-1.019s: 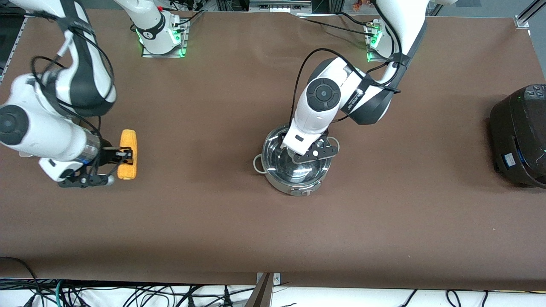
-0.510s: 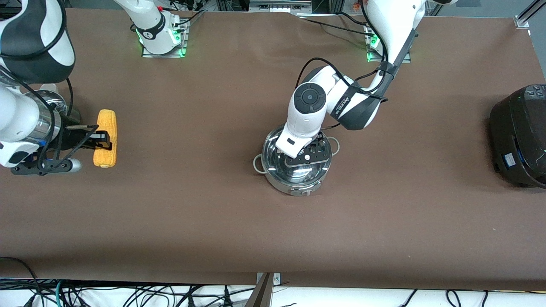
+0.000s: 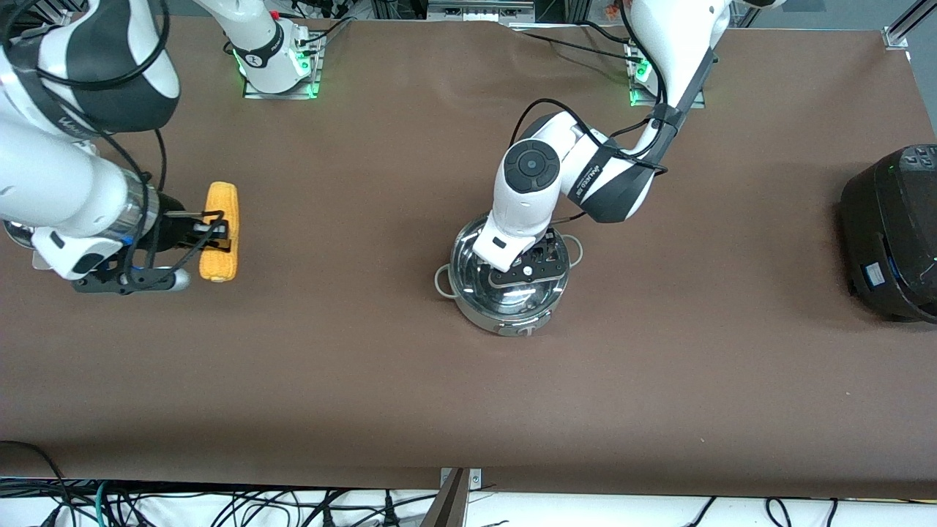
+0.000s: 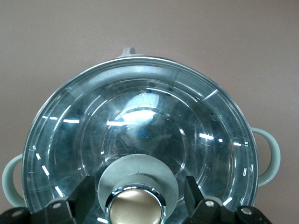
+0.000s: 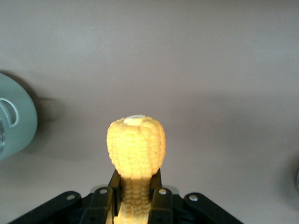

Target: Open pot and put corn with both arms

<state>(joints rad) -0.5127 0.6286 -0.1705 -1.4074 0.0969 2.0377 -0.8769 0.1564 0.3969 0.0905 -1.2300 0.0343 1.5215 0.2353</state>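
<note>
Front view: pot [image 3: 509, 293] sits mid-tabletop [image 3: 468, 395], glass lid [image 3: 512, 274] on. Left arm reaches down from its base at the top of the view, left hand [image 3: 528, 269] directly over the lid centre, right on top of it. Fingers hidden under the wrist body here. Right hand [image 3: 212, 245] is at the right arm's end of the tabletop, clenched across the middle of the corn [image 3: 220, 231]. Cob runs lengthwise toward/away from the front camera. Can't tell from this angle whether the cob is off the tabletop. Corn and pot well apart. Black cooker [image 3: 893, 230] at the left arm's end of the tabletop, partly cut off by the view edge.

Left wrist view: looking down on the lid [image 4: 140, 154], both pot side handles [image 4: 268, 156] poking out past the rim. Tan knob [image 4: 136, 207] on its pale collar sits between the two fingers [image 4: 85, 203] of the left hand [image 4: 138, 205]. Fingers straddle the knob with a visible gap on each side, so spread, not gripping. Lid seated on the pot.

Right wrist view: corn [image 5: 136, 149] pinched between the fingers [image 5: 106, 198] of the right hand [image 5: 134, 200], cob sticking straight out past the fingertips, blunt end facing away. Bare tabletop [image 5: 196, 70] below. A pale round object [image 5: 14, 123] shows at the frame edge, can't identify it.
</note>
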